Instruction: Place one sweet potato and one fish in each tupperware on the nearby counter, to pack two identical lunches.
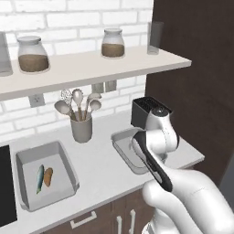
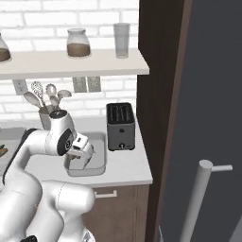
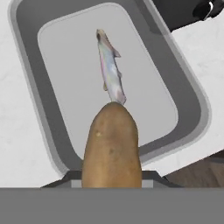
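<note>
Holding sweet potato (image 3: 112, 146) in closed gripper (image 3: 112, 177) above tray (image 3: 26, 87) beside fish (image 3: 110, 68); next, lowering and releasing inside.

The sweet potato (image 3: 112, 146) blocks the tool's fingertips in the hand view, and its lower end drops behind the bottom band. The arm covers much of the right tupperware (image 1: 122, 147) from the left base view. Far tupperware (image 1: 25, 180): contents too small to make out clearly. The toaster (image 3: 186, 11) is clipped at the top edge.
</note>
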You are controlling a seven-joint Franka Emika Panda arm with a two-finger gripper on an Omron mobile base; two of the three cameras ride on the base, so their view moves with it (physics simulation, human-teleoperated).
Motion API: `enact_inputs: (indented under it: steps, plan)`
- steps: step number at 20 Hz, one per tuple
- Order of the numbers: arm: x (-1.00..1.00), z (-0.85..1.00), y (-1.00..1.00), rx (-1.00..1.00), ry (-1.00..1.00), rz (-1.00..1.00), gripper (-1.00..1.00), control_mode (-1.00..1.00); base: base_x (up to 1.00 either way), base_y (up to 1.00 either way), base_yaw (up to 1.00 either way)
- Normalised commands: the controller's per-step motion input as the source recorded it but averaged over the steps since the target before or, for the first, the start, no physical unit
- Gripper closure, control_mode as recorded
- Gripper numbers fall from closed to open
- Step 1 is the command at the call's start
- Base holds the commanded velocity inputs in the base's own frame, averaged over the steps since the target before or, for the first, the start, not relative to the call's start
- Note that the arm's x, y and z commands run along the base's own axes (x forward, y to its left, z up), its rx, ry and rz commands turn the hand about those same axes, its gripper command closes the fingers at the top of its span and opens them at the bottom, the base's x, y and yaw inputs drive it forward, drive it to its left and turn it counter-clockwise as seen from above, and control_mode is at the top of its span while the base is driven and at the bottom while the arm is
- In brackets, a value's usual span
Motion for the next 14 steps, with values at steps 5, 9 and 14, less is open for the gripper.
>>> enact_inputs:
  steps: [5, 9, 14]
  plan:
    - [0.51, -0.35, 0.00, 0.00, 0.00, 0.00, 1.00, -1.00, 0.00, 0.00, 0.00]
    - [0.58, -0.36, 0.00, 0.00, 0.00, 0.00, 1.00, -1.00, 0.00, 0.00, 0.00]
    - [0.50, -0.40, 0.08, 0.00, 0.02, 0.01, 1.00, -1.00, 0.00, 0.00, 0.00]
